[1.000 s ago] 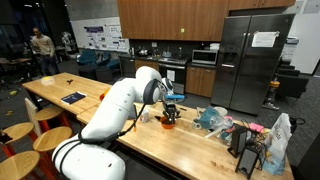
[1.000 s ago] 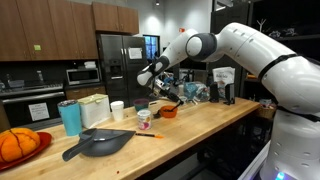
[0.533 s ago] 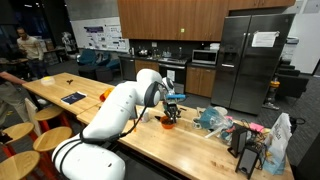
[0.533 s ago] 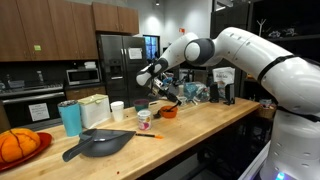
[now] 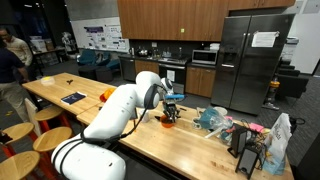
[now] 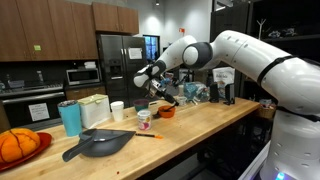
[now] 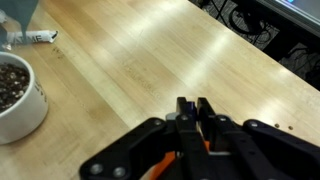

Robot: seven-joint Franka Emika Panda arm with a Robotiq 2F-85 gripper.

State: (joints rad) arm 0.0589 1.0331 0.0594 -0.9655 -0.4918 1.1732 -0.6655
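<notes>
Above the long wooden counter [image 6: 205, 128], the gripper [image 6: 155, 88] hangs off the surface, with a white cup [image 6: 117, 110] on its left and an orange bowl [image 6: 168, 111] below it. Its jaws are held slightly apart. In the wrist view the two fingers [image 7: 186, 108] are a little apart, and a thin dark thing [image 7: 162, 166] shows pinched between them. Most of its shape is hidden by the gripper body, so I cannot tell what kind of object it is. It sits in the grip, clear of the counter, with the orange bowl beneath.

In that same wrist view a white bowl of dark bits [image 7: 14, 95] stands on the wood at the left edge, well apart from the fingers.

In an exterior view a blue tumbler [image 6: 70, 117] stands further left, with a dark pan [image 6: 98, 143] lying nearer the front edge. A steel fridge [image 6: 122, 58] stands far behind. From the opposite side, the gripper [image 5: 170, 101] hangs just above the orange bowl [image 5: 168, 119].
</notes>
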